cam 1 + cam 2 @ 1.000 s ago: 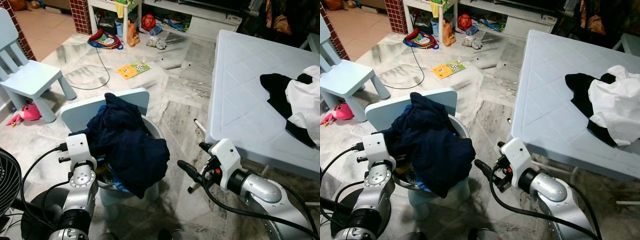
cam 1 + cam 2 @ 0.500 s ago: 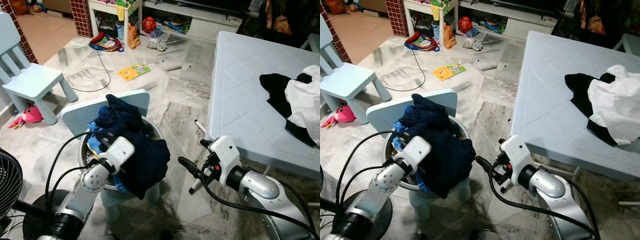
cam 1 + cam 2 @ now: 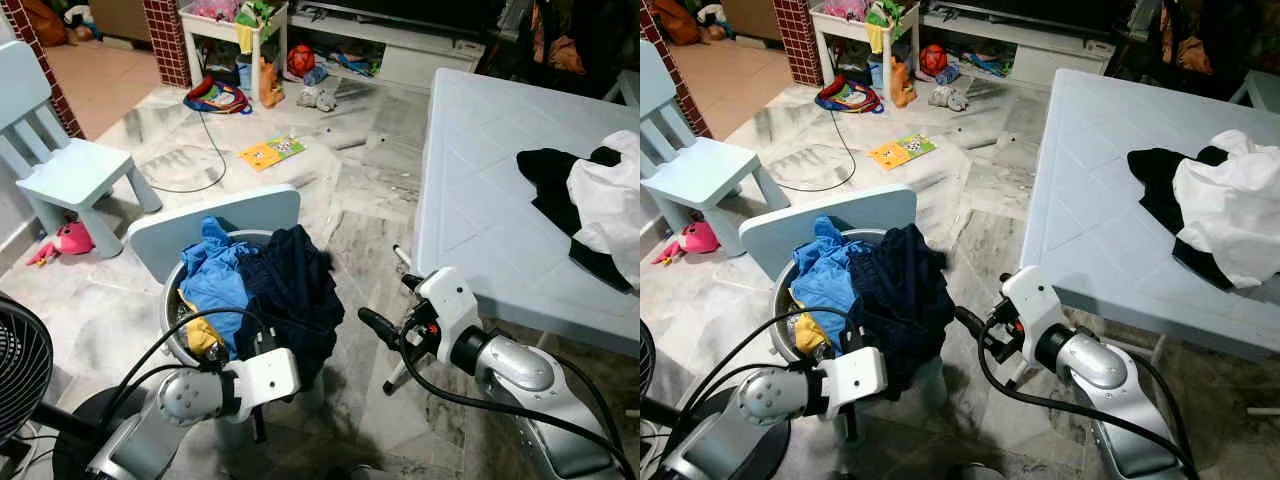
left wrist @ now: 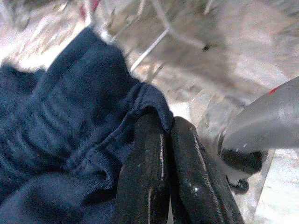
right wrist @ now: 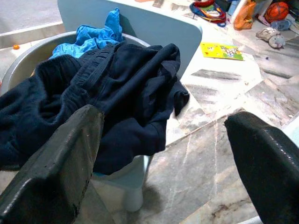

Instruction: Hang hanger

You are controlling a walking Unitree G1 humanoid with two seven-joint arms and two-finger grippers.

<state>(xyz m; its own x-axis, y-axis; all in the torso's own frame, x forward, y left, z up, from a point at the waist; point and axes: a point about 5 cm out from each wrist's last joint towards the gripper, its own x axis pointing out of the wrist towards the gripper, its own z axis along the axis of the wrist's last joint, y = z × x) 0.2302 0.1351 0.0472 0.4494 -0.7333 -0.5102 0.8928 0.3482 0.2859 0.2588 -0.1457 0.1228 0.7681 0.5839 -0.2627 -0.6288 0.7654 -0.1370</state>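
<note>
A dark blue garment is draped over the rim of a metal basin and hangs down its front. A light blue garment and a bit of yellow cloth lie beside it in the basin. Low in front of the basin, my left gripper is shut, with the dark garment's hem pinched at its tips. To the right of the basin, my right gripper is wide open, empty and pointed at the dark garment. I see no hanger.
The basin stands on a light blue stool with a curved back. A light blue table at right holds black and white clothes. A fan is at lower left, a child's chair farther back. Toys and a cable litter the floor beyond.
My left arm came out of the basin and moved to its front, dragging the dark garment right and forward and uncovering the light blue one. The right gripper has hardly moved.
</note>
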